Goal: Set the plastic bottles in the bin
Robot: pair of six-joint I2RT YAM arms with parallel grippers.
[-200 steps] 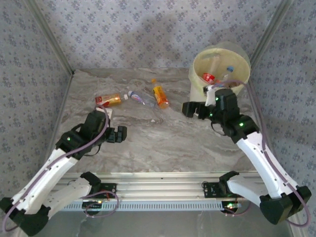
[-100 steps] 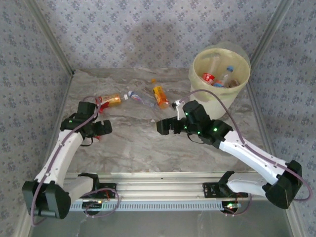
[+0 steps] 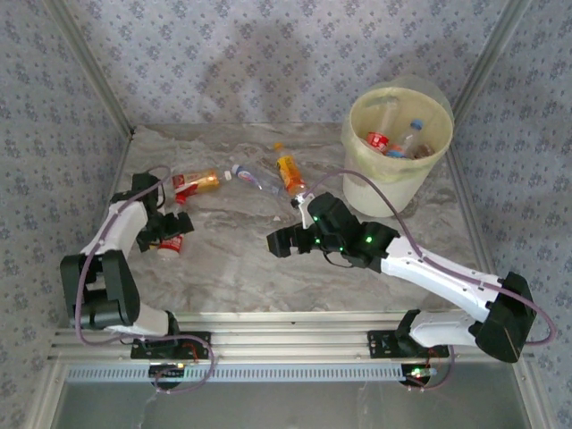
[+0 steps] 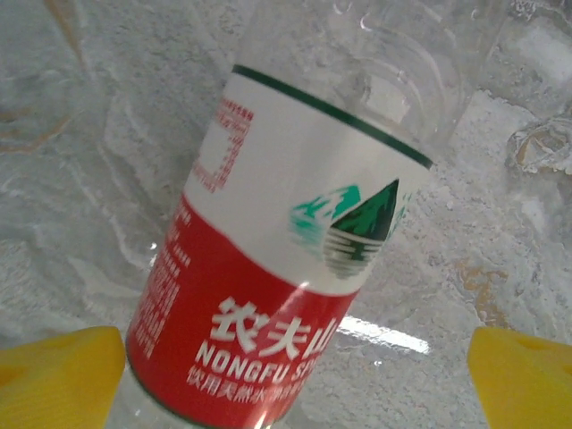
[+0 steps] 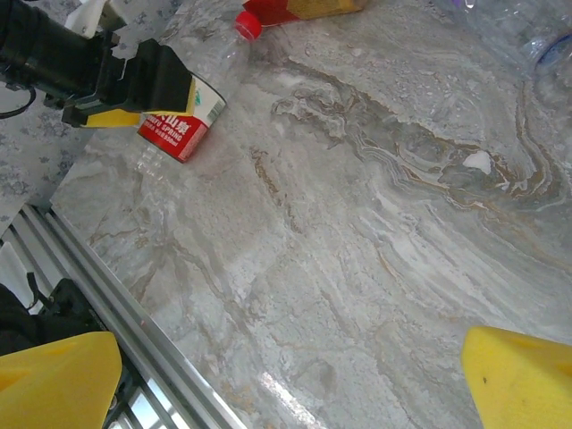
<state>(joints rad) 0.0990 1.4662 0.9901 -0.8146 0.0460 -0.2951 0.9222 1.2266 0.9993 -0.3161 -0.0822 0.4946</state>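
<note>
Task partly done: several plastic bottles (image 3: 393,141) lie in the large round white bin (image 3: 384,189) at the far right, four remain on the marbled bench (image 3: 232,268), one clear red-labelled bottle (image 4: 295,241) ungripped between the left gripper's (image 4: 290,393) wide jaws, the right gripper's (image 5: 286,380) jaws wide and empty.

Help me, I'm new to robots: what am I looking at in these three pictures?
Two robot arms, each ending in a two-finger gripper, are bolted to a marble-patterned table. One picture looks down from above; the other two come from wrist cameras, the yellow pads being that arm's own fingertips. The left gripper is open, straddling a red-labelled clear bottle without gripping it. The right gripper is open and holds nothing. Three more bottles lie at the back of the table; others sit in the white bin.
</note>
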